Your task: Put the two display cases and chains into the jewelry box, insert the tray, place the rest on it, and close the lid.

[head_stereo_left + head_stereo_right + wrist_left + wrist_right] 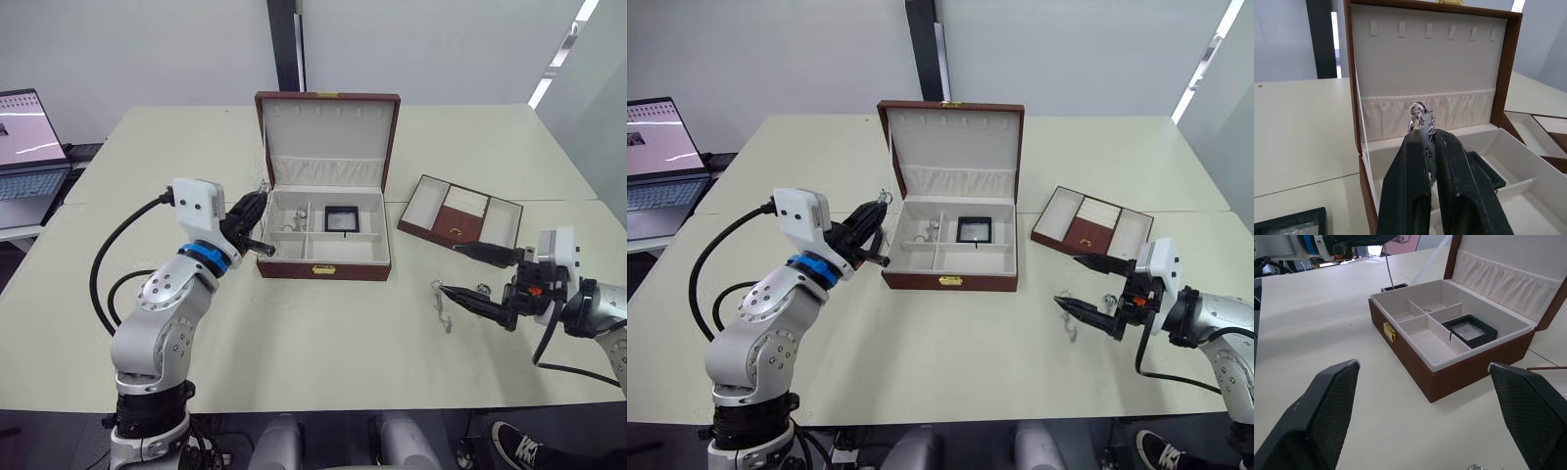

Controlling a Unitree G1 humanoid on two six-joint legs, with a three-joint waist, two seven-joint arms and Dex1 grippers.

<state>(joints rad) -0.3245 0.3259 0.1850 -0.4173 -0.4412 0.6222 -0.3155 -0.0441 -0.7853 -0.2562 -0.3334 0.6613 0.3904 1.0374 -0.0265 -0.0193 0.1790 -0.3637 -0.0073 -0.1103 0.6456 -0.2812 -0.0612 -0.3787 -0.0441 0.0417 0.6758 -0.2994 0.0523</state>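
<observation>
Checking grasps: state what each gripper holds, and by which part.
Left gripper pinches a chain just below its ring end. Right gripper is open, holding nothing.

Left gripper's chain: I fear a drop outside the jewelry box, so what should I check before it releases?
1. Left gripper shut on the chain: ok.
2. Lid upright, jewelry box open: ok.
3. Chain hanging over a compartment: not ok, it hangs beside the box's left wall.
4. One display case already inside: ok.
5. Second display case inside: not ok, on the table.
6. Right gripper open, away from the box: ok.
</observation>
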